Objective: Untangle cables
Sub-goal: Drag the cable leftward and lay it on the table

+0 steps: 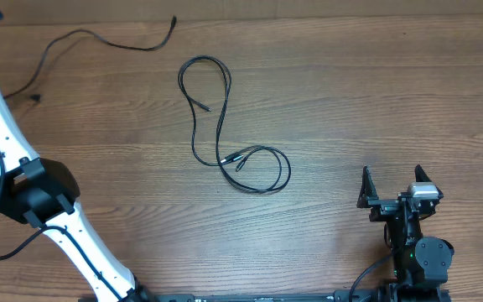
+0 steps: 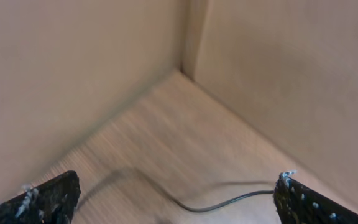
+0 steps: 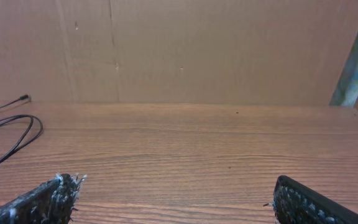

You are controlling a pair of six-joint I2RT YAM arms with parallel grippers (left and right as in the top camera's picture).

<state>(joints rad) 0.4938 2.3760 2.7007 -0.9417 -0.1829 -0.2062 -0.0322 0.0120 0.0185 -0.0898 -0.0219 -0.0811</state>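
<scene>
Left arm [image 1: 7, 143]: white with a black joint, reaching up the left edge of the counter [image 1: 350, 101] toward the far left corner.
Left claw [image 2: 178, 182]: gaping wide. One finger [image 2: 48, 199] sits in each bottom corner of the wrist view, with nothing clamped between them. It hangs high over the counter, facing a corner of cardboard wall [image 2: 73, 74].
Loose cable [image 2: 229, 200]: a thin black cord lying on the wood under that open claw, curving across to the finger on the right of the view. The picture is blurred, so I cannot tell whether it touches. From overhead it trails along the far left of the counter, one end pointing off toward the far edge.
Cable tangle [image 1: 225, 126]: mid-counter, well apart from both claws. There is a tall narrow loop at the far end and flatter overlapping loops at the near end. One small plug tip rests inside the tall loop, and two more lie close together where the lower loops cross. I cannot tell how many cords are in it.
Right claw [image 3: 176, 185]: also spread wide, empty and touching nothing, parked well above the near right of the counter. Its wrist camera catches the tangle's loops off to the left.
Far right: a pale greenish post [image 3: 356, 56] stands against the cardboard.
</scene>
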